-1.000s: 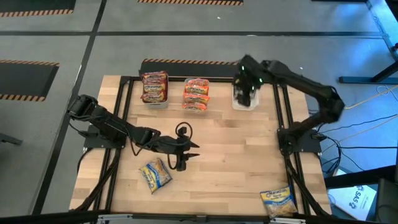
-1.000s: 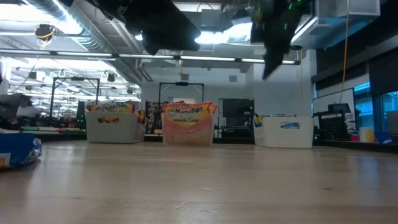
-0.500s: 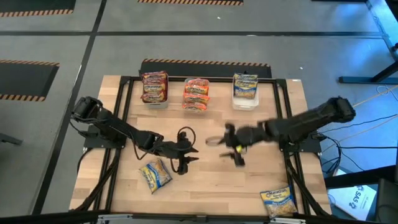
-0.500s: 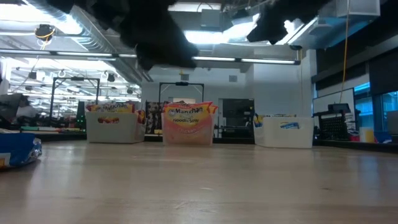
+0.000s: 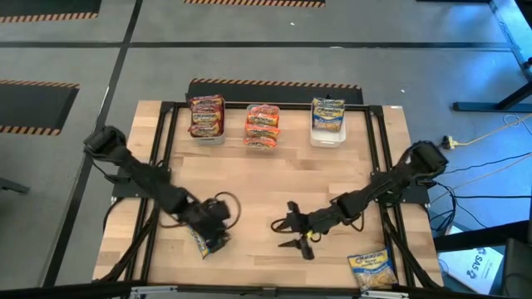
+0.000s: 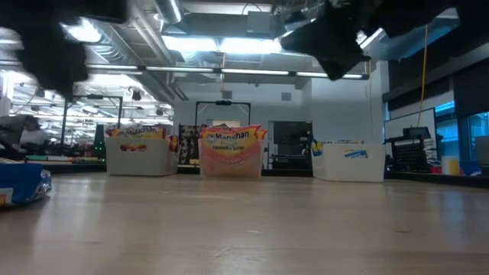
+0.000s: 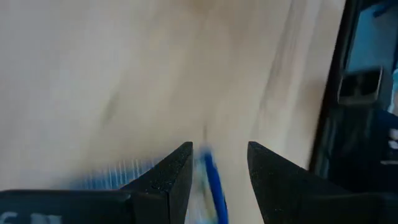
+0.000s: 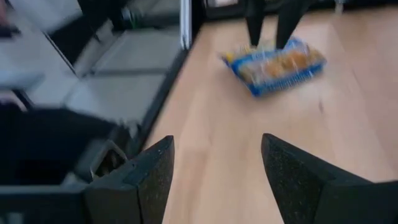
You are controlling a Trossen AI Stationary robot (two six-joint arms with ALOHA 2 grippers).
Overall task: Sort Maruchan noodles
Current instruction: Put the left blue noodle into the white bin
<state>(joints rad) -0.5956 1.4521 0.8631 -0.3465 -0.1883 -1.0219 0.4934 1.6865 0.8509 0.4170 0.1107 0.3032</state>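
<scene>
The left end effector [image 5: 212, 237] is hanging directly over a blue-and-yellow crinkly plastic noodle packet [image 5: 202, 242] lying flat on the light wooden desk [image 5: 274, 183]. In the left wrist view its two dark fingers [image 7: 168, 180] are standing apart with the packet's blue edge [image 7: 211, 183] showing in the gap between them; they are gripping nothing.

The right end effector [image 5: 293, 233] is hovering out over the bare middle of the desk, its fingers [image 8: 146, 177] spread wide and empty. Straight ahead of it, well apart, the same blue-and-yellow packet [image 8: 273, 65] is lying under the left arm's fingers. A second blue-and-yellow packet [image 5: 371, 267] is sitting behind it, near the desk's front edge.

Far across the desk from both end effectors, three plastic bins are standing in a row: one with dark red-and-yellow packets [image 5: 207, 115], one with pink-orange packets [image 5: 263, 124], one with a blue-yellow-white packet [image 5: 327, 116].
</scene>
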